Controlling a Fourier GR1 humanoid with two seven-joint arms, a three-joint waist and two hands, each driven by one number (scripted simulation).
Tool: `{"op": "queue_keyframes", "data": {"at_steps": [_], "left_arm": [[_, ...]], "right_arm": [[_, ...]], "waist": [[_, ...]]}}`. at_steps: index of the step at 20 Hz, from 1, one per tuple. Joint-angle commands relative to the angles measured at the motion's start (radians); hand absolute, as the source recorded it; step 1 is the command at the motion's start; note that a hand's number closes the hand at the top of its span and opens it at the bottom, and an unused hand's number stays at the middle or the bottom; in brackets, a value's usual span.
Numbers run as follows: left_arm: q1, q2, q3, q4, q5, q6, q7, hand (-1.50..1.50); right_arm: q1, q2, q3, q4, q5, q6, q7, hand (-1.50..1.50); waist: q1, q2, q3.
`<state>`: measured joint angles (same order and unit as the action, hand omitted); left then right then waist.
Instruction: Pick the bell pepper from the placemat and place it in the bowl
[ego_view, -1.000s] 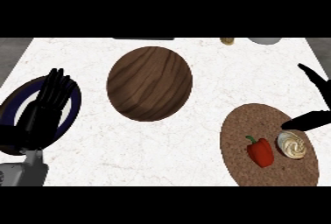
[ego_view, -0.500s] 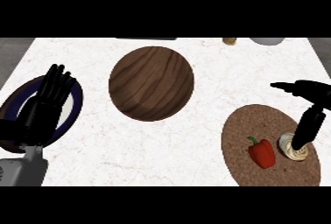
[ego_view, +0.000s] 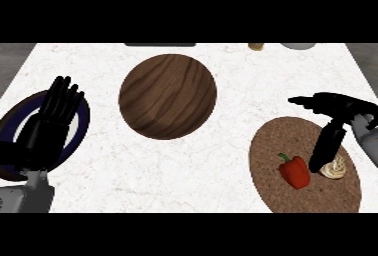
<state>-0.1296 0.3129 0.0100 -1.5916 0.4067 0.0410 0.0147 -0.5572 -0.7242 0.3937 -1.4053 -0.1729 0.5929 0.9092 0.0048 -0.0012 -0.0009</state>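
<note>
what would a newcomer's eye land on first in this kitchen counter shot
Probably the red bell pepper lying on the round brown placemat at the lower right, with the right hand reaching down beside it over a small pale object. Next comes the big dark wooden bowl in the middle of the white counter. At the left, the left hand rests open over a dark blue plate.

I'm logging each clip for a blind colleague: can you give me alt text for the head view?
The right hand reaches down over a round brown placemat, fingers beside a red bell pepper and a pale round item. A wooden bowl sits mid-counter, and the left hand rests open over a dark blue plate.
</note>
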Motion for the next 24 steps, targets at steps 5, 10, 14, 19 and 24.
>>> {"op": "queue_keyframes", "data": {"at_steps": [5,10,14,19,24], "left_arm": [[0.042,-0.025,0.024,-0.021,-0.025,-0.007,0.002,0.00],[0.033,-0.012,0.063,0.004,-0.010,-0.065,-0.014,0.00],[0.005,-0.001,0.096,0.002,0.005,-0.087,0.018,0.00],[0.008,-0.054,0.085,0.036,-0.040,-0.084,-0.008,0.00],[-0.023,-0.046,0.109,0.011,-0.031,-0.098,0.035,0.00]], "right_arm": [[0.169,0.002,-0.045,-0.205,0.004,0.015,0.133,-1.50],[0.220,0.034,-0.050,-0.142,0.254,-0.041,-0.084,-1.50],[0.266,0.097,-0.062,-0.150,0.355,-0.078,-0.119,-1.50],[0.315,0.140,-0.104,-0.228,0.424,-0.033,-0.120,-1.50],[0.334,0.206,-0.092,-0.155,0.511,-0.012,-0.146,-1.50]], "waist": [[-0.011,-0.002,0.000],[-0.004,0.001,0.001],[-0.003,0.001,0.001],[-0.004,0.001,0.001],[-0.004,0.001,0.001]]}}
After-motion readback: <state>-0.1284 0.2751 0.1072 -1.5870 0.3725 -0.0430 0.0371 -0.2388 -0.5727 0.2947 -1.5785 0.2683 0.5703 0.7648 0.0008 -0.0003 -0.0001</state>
